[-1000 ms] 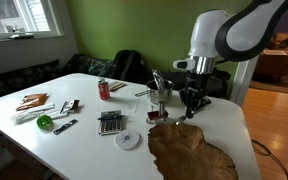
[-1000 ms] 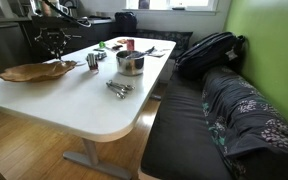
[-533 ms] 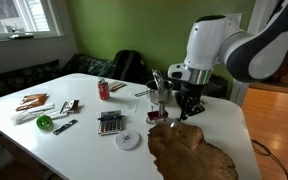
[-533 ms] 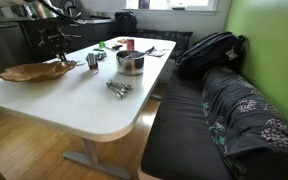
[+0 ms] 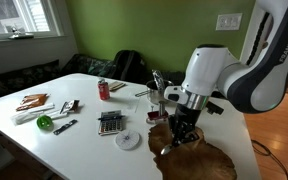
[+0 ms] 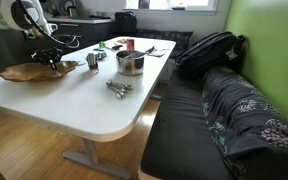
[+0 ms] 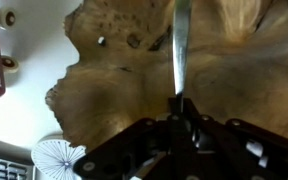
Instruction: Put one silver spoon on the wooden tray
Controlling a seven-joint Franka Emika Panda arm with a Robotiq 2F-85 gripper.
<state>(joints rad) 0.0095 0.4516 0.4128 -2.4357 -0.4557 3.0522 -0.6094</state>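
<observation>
The arm (image 5: 219, 75) has dropped: the gripper (image 7: 181, 112), clamped on the silver spoon (image 7: 181, 45) pointing to 12 o'clock, hangs above the wooden tray (image 7: 104, 90). Releasing too high could bounce it off.

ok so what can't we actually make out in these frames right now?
1. Far end of the silver spoon: cut off by the top edge of the wrist view.
2. Whether it touches the wooden tray: the wrist view gives no height, and in both exterior views the gripper hides it or it is too small.
</observation>
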